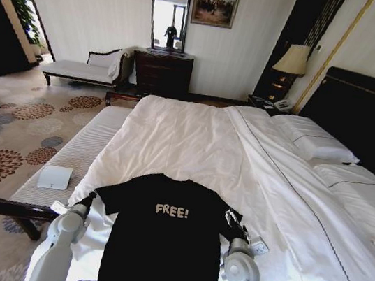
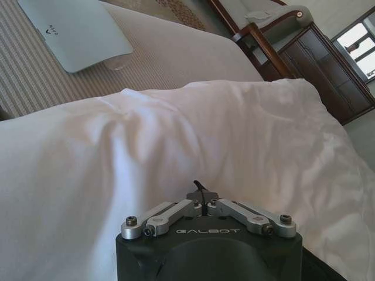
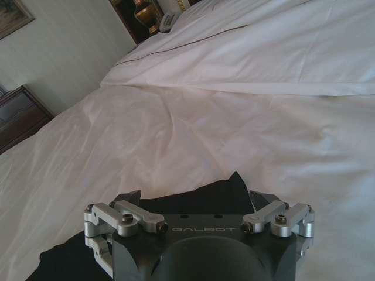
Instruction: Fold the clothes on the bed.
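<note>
The clothes are one black T-shirt (image 1: 164, 250) with white "FREE!" lettering. It lies flat, chest up, at the near end of the bed (image 1: 194, 141). My left gripper (image 1: 91, 200) sits at the shirt's left sleeve. In the left wrist view this gripper (image 2: 202, 193) is shut, with a sliver of black fabric poking out between its tips over the white duvet. My right gripper (image 1: 232, 219) is at the right sleeve. From the right wrist, the right gripper (image 3: 196, 198) stands open above the black sleeve (image 3: 70, 257).
A long cushioned bench (image 1: 72, 158) runs along the bed's left side, with a flat white pad (image 1: 55, 177) (image 2: 76, 32) on it. Pillows (image 1: 314, 142) and the dark headboard (image 1: 367, 118) are on the right. A dresser (image 1: 161, 73) stands at the far wall.
</note>
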{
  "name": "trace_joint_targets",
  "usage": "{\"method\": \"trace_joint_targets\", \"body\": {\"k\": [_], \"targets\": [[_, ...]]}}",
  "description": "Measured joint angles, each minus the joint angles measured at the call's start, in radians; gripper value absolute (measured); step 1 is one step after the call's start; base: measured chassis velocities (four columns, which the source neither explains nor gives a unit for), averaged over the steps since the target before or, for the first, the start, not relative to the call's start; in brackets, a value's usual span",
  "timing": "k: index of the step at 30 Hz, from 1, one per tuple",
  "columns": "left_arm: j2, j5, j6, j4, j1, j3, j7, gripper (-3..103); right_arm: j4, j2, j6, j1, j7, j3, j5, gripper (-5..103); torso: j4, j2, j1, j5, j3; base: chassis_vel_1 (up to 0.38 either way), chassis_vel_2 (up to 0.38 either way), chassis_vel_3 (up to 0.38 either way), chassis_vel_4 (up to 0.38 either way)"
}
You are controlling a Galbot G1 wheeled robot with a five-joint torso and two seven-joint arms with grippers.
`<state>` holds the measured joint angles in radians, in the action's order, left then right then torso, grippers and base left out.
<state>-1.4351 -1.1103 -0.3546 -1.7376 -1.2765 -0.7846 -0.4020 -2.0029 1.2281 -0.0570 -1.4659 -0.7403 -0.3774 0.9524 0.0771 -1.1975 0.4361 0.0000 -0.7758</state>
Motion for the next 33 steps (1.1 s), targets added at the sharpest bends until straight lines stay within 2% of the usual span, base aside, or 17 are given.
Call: {"method": "trace_joint_targets", "body": {"k": [3,4,5,7,8,10,11,14,17,19,20,22,23,24,26,29,33], "targets": [[-0.004,0.002,0.003,0.003,0.001,0.000,0.000,-1,0.000,-0.002,0.000,0.000,0.000,-0.002,0.001,100,0.0000,0.000,0.000,0.0000,0.000,0.000,0.000,0.000,0.000],[-0.005,0.003,0.008,0.005,0.002,-0.003,-0.001,10,0.000,-0.004,0.000,0.000,0.000,-0.004,0.002,100,0.0000,0.000,0.000,0.0000,0.000,0.000,0.000,0.000,0.000],[-0.006,0.003,0.014,0.005,0.002,-0.008,-0.001,10,0.000,-0.004,0.000,-0.001,0.000,-0.006,0.003,100,0.0000,0.000,0.000,0.0000,0.000,0.000,0.000,0.000,0.000],[-0.006,-0.001,0.024,0.001,0.002,-0.018,-0.003,20,0.000,-0.005,0.000,-0.001,0.000,-0.007,0.004,100,0.0000,0.000,0.000,-0.0001,0.000,0.000,0.000,0.000,0.000],[-0.006,-0.001,0.024,0.001,0.002,-0.018,-0.003,20,0.000,-0.005,0.000,-0.001,0.000,-0.007,0.004,100,0.0000,0.000,0.000,-0.0001,0.000,0.000,0.000,0.000,0.000],[-0.012,-0.031,0.038,-0.050,-0.005,-0.041,-0.004,31,0.001,-0.005,-0.001,-0.003,0.001,-0.008,0.004,100,0.0000,0.000,0.000,-0.0001,0.000,0.000,0.000,0.000,0.000],[-0.015,-0.048,0.040,-0.079,-0.010,-0.048,-0.005,31,0.003,-0.004,-0.001,-0.003,0.002,-0.008,0.004,100,0.0000,0.000,0.000,-0.0001,0.000,0.000,0.000,0.000,0.000],[-0.023,-0.123,0.039,-0.200,-0.046,-0.055,-0.023,47,0.006,0.000,-0.001,-0.003,0.003,-0.005,0.004,100,0.0002,0.000,0.000,0.0003,0.000,0.000,0.000,0.000,0.000],[-0.026,-0.131,0.025,-0.242,-0.082,-0.043,-0.031,53,0.006,0.002,-0.001,-0.001,0.003,-0.003,0.004,100,0.0001,0.000,0.000,0.0004,0.000,0.000,0.000,0.000,0.000],[-0.036,-0.082,-0.015,-0.265,-0.148,-0.013,-0.038,64,0.006,0.006,-0.001,0.003,0.003,0.000,0.003,100,-0.0001,0.000,0.000,0.0001,0.000,0.000,0.000,0.000,0.000],[-0.036,-0.082,-0.015,-0.265,-0.148,-0.013,-0.038,64,0.006,0.006,-0.001,0.003,0.003,0.000,0.003,100,-0.0001,0.000,0.000,0.0001,0.000,0.000,0.000,0.000,0.000],[-0.045,-0.042,-0.029,-0.258,-0.174,0.003,-0.038,74,0.005,0.006,-0.001,0.004,0.003,0.002,0.003,100,-0.0001,0.000,0.000,0.0000,0.000,0.000,0.000,0.000,0.000],[-0.054,-0.022,-0.035,-0.247,-0.187,0.011,-0.038,74,0.004,0.006,-0.001,0.004,0.003,0.002,0.003,100,-0.0002,0.000,0.000,0.0000,0.000,0.000,0.000,0.000,0.000],[-0.069,-0.012,-0.039,-0.229,-0.199,0.020,-0.041,85,0.002,0.006,-0.001,0.004,0.003,0.002,0.003,100,-0.0001,0.000,0.000,-0.0002,0.000,0.000,0.000,0.000,0.000],[-0.077,-0.011,-0.040,-0.220,-0.202,0.024,-0.042,85,0.001,0.006,-0.001,0.004,0.003,0.002,0.003,100,-0.0001,0.000,0.000,-0.0001,0.000,0.000,0.000,0.000,0.000],[-0.092,-0.017,-0.044,-0.211,-0.206,0.034,-0.043,98,0.000,0.004,-0.001,0.000,0.003,0.000,0.002,100,0.0000,0.000,0.000,0.0000,0.000,0.000,0.000,0.000,0.000],[-0.097,-0.022,-0.045,-0.204,-0.199,0.041,-0.043,101,0.001,0.003,-0.001,-0.004,0.004,-0.001,0.002,100,0.0001,0.000,0.000,0.0000,0.000,0.000,0.000,0.000,0.000]]}}
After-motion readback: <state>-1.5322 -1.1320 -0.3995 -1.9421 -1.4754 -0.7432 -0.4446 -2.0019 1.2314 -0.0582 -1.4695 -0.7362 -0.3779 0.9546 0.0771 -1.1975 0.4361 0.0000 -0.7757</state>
